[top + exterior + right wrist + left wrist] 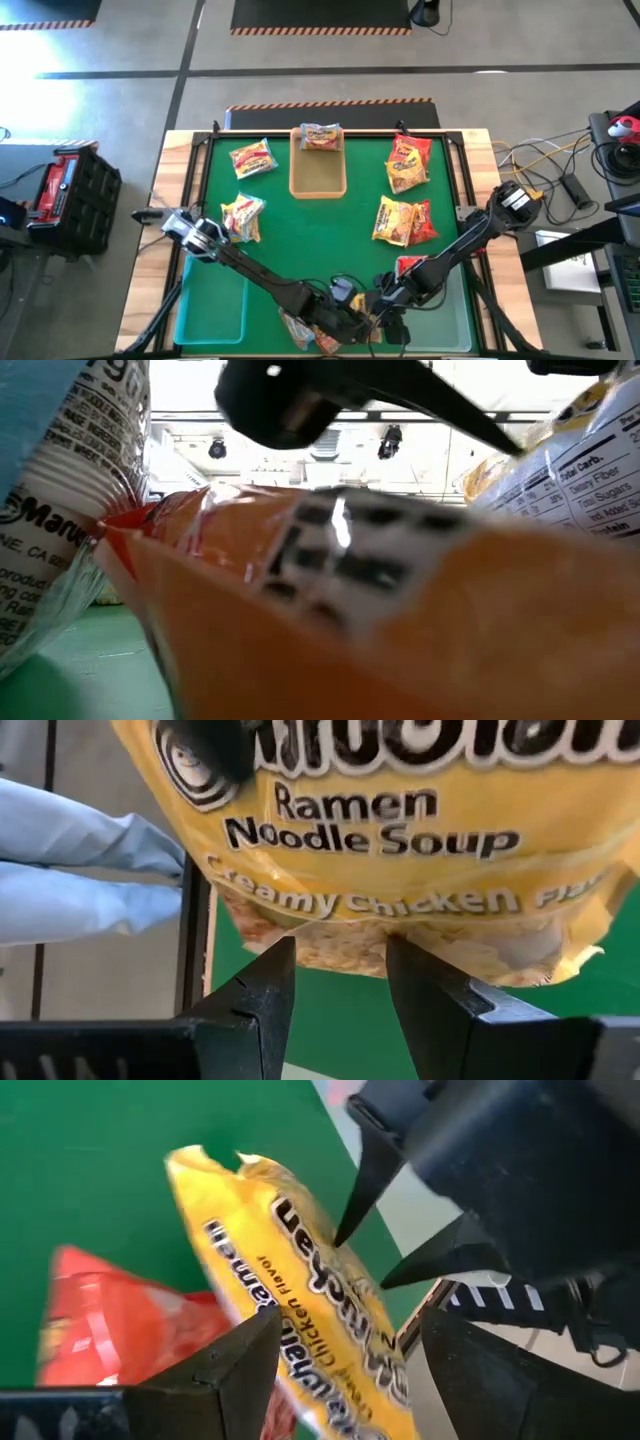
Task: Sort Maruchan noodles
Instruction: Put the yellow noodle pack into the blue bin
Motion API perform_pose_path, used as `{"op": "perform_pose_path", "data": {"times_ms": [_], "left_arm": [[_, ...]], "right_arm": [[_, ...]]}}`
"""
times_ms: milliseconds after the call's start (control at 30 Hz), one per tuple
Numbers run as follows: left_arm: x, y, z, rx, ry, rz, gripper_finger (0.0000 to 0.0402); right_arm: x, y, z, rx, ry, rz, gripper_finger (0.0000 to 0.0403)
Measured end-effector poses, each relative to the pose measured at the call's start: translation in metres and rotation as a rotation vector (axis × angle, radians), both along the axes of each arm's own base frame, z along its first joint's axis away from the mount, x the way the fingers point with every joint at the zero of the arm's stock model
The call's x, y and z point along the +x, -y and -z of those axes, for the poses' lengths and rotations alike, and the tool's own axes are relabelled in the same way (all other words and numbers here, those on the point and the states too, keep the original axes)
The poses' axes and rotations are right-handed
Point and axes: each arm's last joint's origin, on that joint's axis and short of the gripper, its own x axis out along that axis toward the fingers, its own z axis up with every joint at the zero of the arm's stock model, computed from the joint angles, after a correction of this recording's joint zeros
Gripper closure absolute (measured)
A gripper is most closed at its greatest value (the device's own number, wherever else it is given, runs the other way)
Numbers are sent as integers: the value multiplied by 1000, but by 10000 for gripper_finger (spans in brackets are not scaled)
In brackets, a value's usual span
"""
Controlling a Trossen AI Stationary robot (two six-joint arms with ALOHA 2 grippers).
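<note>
Both end effectors [352, 322] [385, 305] crowd near edge

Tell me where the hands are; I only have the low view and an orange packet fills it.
Observer: The left hand and right hand meet over the table's near edge, at the middle.
Operator: What's between them?
Observer: A yellow Creamy Chicken packet sits right in front of the right hand.
Operator: Anything in the tan tray?
Observer: A single packet lies at the tan tray's far end.
</note>
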Motion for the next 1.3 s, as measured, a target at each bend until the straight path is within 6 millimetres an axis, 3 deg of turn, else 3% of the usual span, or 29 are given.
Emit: {"op": "perform_pose_path", "data": {"times_ms": [167,267,600,1167,1300], "left_arm": [[17,9,7,47,-55,-40,177],[22,12,1,87,-105,-46,177],[-9,19,2,81,-119,-193,177],[-1,15,36,47,-40,-309,178],[-1,14,39,38,-46,-327,197]], "right_arm": [[0,0,4,-10,-12,-11,257],[-1,-1,5,-22,-12,-22,257],[0,2,4,-68,34,-29,257],[5,6,5,-204,135,-18,257],[5,7,4,-220,155,-20,257]]}}
